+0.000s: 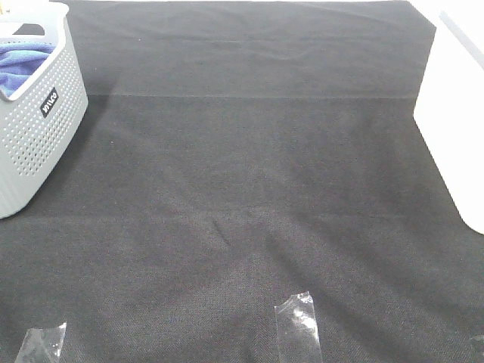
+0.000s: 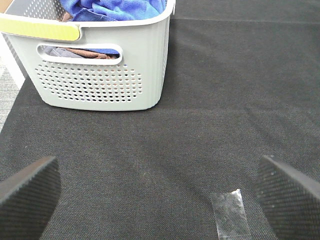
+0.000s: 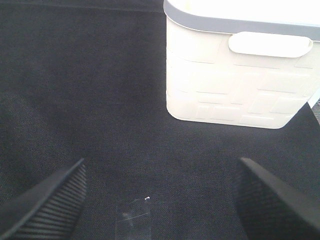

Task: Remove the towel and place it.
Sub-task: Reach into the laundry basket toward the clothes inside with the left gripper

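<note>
towel (image 1: 17, 66): bunched in basket (image 1: 38, 144), surface's far-left corner
left jaws: wide open, empty
right jaws: wide open, empty
step: reach left arm over rim, pinch top fold, lift clear

Towel (image 1: 21, 66): royal blue, plain. Basket (image 1: 38, 144): pale grey, with walls perforated in a regular dot grid. Black label (image 1: 48, 102) on it with white lettering. The left wrist view shows a yellow strip (image 2: 40, 30) along one rim edge. Brown cloth (image 2: 95, 55) shows through the handle slot. Worktop (image 1: 249, 189): charcoal-black all over, fine woven texture. Tape pieces (image 1: 297, 329): clear, glossy. Bin (image 3: 235, 95): cream-white with an embossed brick-like block pattern and a grey rim band (image 3: 225, 22). Left tool (image 2: 160, 200) and right tool (image 3: 160, 200): black pads with a fine ribbed texture.
</note>
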### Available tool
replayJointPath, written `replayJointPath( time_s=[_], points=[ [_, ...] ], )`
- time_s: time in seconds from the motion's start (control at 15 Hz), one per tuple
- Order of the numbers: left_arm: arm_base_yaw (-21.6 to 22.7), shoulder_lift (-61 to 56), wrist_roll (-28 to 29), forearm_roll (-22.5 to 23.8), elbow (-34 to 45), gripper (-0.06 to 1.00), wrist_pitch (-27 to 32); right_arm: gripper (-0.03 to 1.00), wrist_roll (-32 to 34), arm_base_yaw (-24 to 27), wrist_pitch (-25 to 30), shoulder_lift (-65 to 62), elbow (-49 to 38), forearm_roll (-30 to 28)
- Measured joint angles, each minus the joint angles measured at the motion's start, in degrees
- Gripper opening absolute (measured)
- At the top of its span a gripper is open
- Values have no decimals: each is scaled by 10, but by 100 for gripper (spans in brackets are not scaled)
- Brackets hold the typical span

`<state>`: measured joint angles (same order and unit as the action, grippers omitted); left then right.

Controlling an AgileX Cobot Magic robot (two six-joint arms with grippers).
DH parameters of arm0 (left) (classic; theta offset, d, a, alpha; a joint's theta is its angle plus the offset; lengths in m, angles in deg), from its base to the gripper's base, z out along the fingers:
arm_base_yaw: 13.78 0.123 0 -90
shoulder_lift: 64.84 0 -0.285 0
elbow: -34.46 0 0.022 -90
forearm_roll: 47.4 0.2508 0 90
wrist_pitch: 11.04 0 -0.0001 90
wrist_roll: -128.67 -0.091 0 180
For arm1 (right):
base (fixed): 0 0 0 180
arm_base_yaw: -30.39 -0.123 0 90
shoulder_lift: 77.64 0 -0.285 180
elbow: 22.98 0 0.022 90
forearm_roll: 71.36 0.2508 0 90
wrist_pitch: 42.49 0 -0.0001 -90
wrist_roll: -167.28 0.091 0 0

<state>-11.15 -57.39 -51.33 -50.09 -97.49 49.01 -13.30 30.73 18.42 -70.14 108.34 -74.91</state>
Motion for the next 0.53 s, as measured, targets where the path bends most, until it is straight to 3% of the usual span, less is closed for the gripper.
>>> replayJointPath(
  time_s=[0.53],
  points=[
    [0,0,0,-3,0,99,0,76,0,0,0,0,0,0]
  ],
)
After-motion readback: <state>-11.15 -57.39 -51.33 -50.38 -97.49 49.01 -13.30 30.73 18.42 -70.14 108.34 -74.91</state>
